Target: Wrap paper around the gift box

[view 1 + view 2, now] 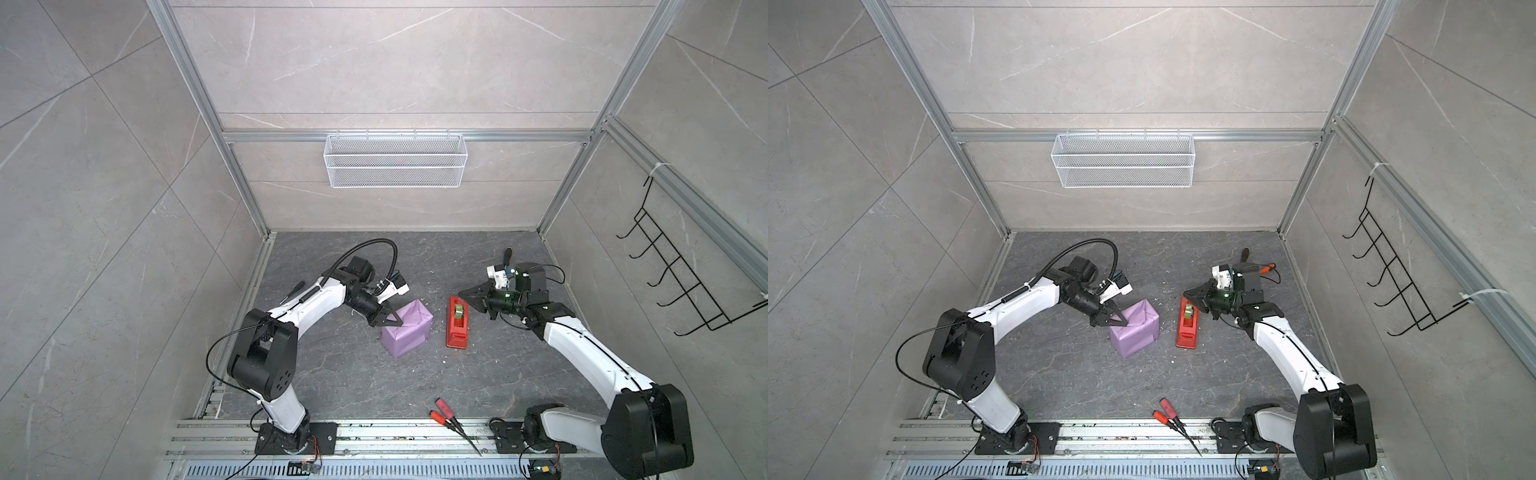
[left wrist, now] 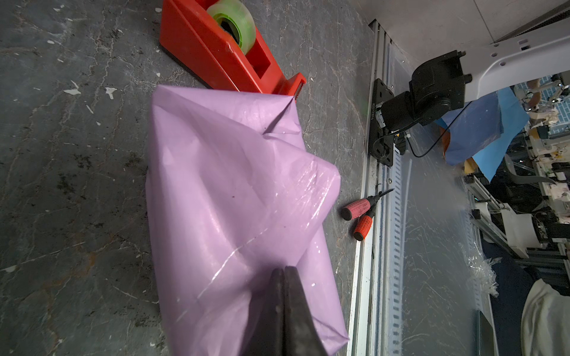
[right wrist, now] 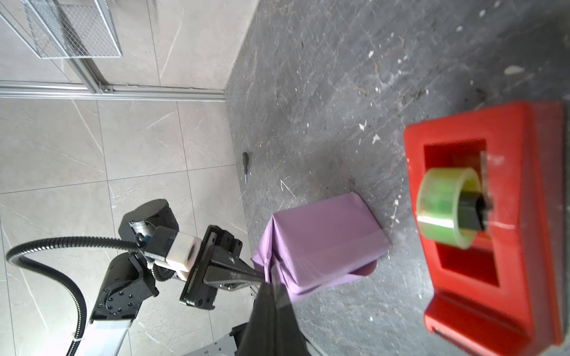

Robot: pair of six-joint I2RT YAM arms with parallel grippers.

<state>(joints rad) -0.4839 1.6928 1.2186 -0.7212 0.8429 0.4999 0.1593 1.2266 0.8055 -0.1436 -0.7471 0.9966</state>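
Observation:
The paper (image 1: 408,330) (image 1: 1136,329) is lilac and folded round a boxy shape in the middle of the floor; the gift box itself is hidden under it. Creased flaps and shiny tape streaks show on the paper (image 2: 240,191) in the left wrist view. My left gripper (image 1: 399,322) (image 1: 1124,322) (image 2: 283,270) is shut, its tip pressed against the folded end of the paper (image 3: 327,237) nearest that arm. My right gripper (image 1: 461,294) (image 1: 1185,294) (image 3: 271,286) is shut and hovers by the far end of the tape dispenser, apart from the parcel.
A red tape dispenser (image 1: 456,328) (image 3: 493,222) with a green roll stands just right of the parcel. Two red-handled screwdrivers (image 1: 444,412) lie by the front rail (image 1: 374,436), and a black one (image 1: 293,291) lies at the left. A wire basket (image 1: 395,160) and a hook rack (image 1: 681,270) hang on the walls.

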